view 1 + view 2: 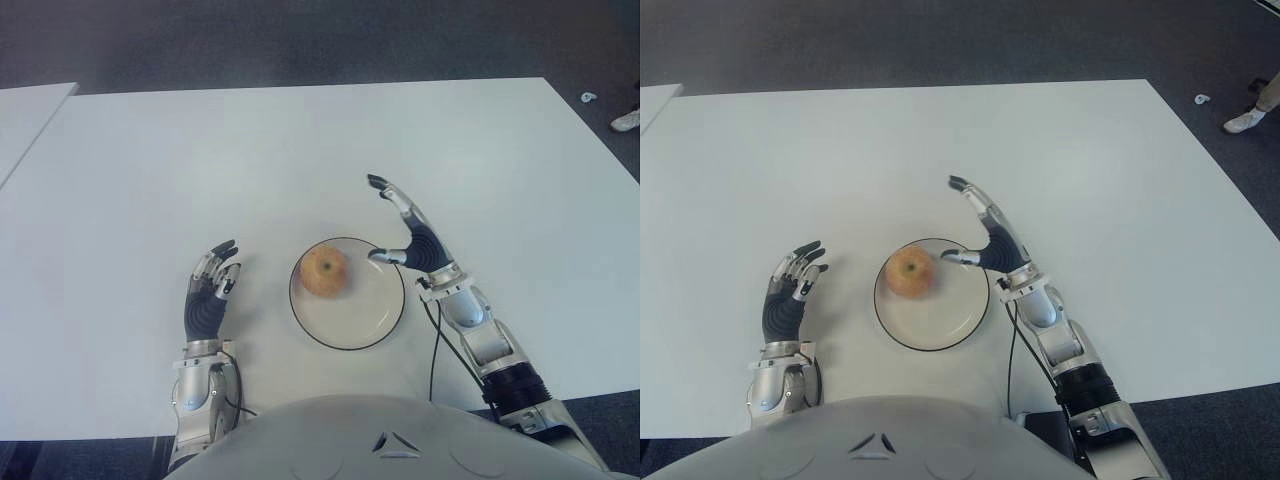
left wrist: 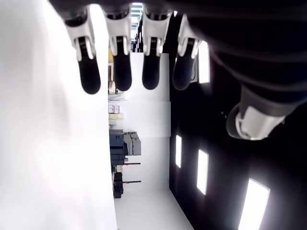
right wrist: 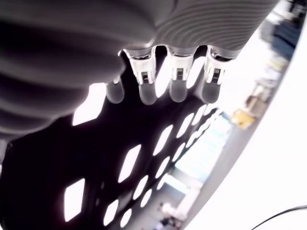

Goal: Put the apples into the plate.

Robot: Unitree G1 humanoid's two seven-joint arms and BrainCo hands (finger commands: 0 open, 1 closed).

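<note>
**One apple in plate, both hands empty**

White table, seen from the head camera. Round white plate with a thin dark rim, sitting near the table's near edge, roughly centred in front of the torso. Single apple, yellowish with a reddish blush, lying inside the plate, against its far-left part, close to the rim. Rest of the plate bare.

Right hand at the plate's far-right rim, palm turned toward the plate, fingers stretched out and pointing away over the table, thumb reaching inward above the rim. Nothing held. Cannot tell whether thumb touches the plate. In the right wrist view, four fingertips extended straight and side by side, nothing between them and the palm. Thin black cable running along the right forearm toward the table's near edge.

Left hand showing left of the plate, apart from it, fingers loosely extended and slightly bent, holding nothing. Left wrist view: four dark fingertips in a row, thumb off to one side, white table surface next to them, no object in the grasp.

A second white table at far left, separated by a narrow gap. Dark floor beyond. A shoe at the far right edge.
</note>
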